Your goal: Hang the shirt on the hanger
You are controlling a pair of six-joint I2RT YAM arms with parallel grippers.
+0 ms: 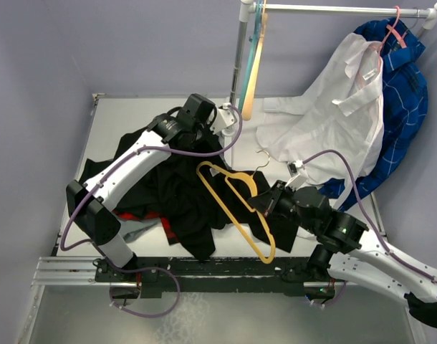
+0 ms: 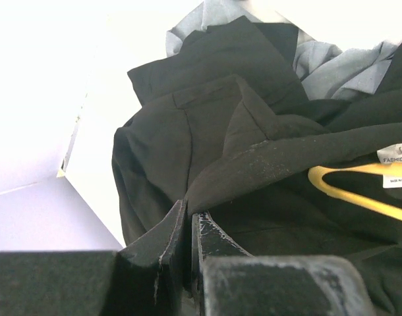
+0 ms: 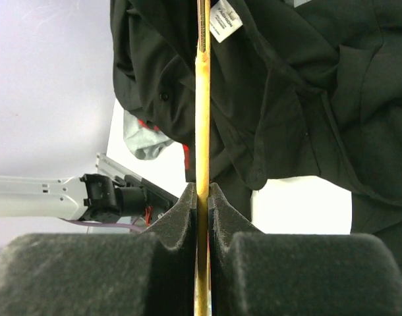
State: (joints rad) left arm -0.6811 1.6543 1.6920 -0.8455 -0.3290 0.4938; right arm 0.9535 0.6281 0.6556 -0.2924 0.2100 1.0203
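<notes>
Large plain black long-sleeved button-up shirt (image 1: 181,195) of soft thin fabric: crumpled in a heap, spreading from the table's centre toward 9 o'clock. Its collar is open and a white neck label shows. A fold of its edge is pinched in the left gripper (image 2: 188,224).

Thin yellow-orange triangular hanger (image 1: 230,208): it rests over the shirt's 3 o'clock side. Its long bar runs from 11 to 5 o'clock and its metal hook points toward 1 o'clock. One rounded corner sits beside the neck label. The right gripper (image 3: 202,197) clamps one of its shoulder arms.
</notes>
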